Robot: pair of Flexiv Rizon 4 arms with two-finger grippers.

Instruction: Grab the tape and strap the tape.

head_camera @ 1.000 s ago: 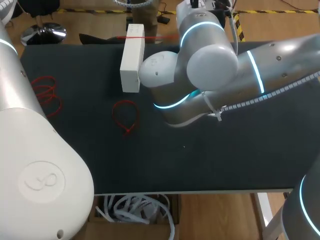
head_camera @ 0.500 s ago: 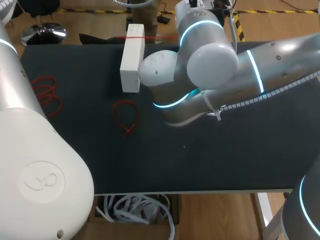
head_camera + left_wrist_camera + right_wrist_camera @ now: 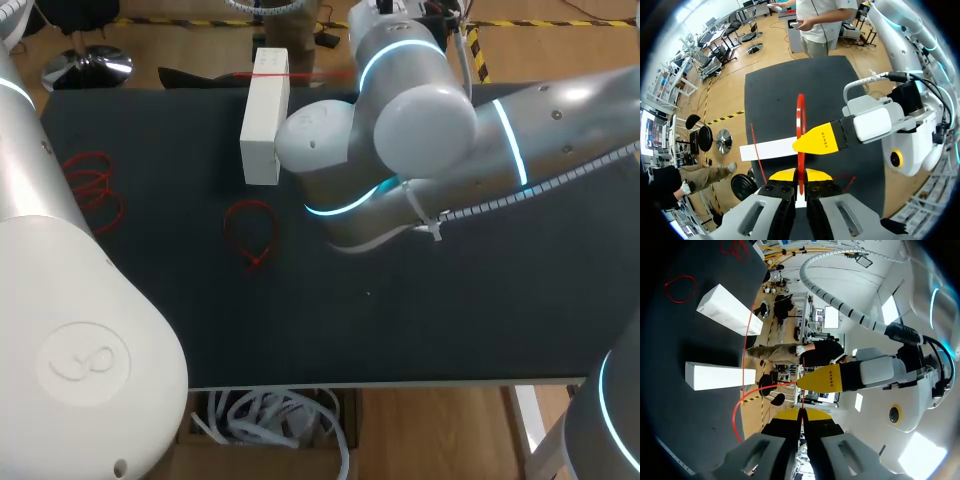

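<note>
A red tape (image 3: 800, 125) runs straight out from between the yellow tips of my left gripper (image 3: 800, 175), which is shut on it. My right gripper (image 3: 801, 413) is shut on the same red tape (image 3: 745, 397), which curves away in a loop toward a white box (image 3: 715, 376). Each wrist view shows the other arm's yellow finger (image 3: 822, 140) pressed against the tape just ahead of its own tips. In the head view a red strand (image 3: 305, 73) leaves the far end of a long white box (image 3: 263, 115). Both grippers are out of view there, beyond the top edge.
A closed red loop (image 3: 250, 232) lies on the black table (image 3: 450, 320) near the box's front end. Several red ties (image 3: 92, 185) lie at the left. A second white box (image 3: 730, 310) shows in the right wrist view. My left arm (image 3: 70, 330) fills the front left.
</note>
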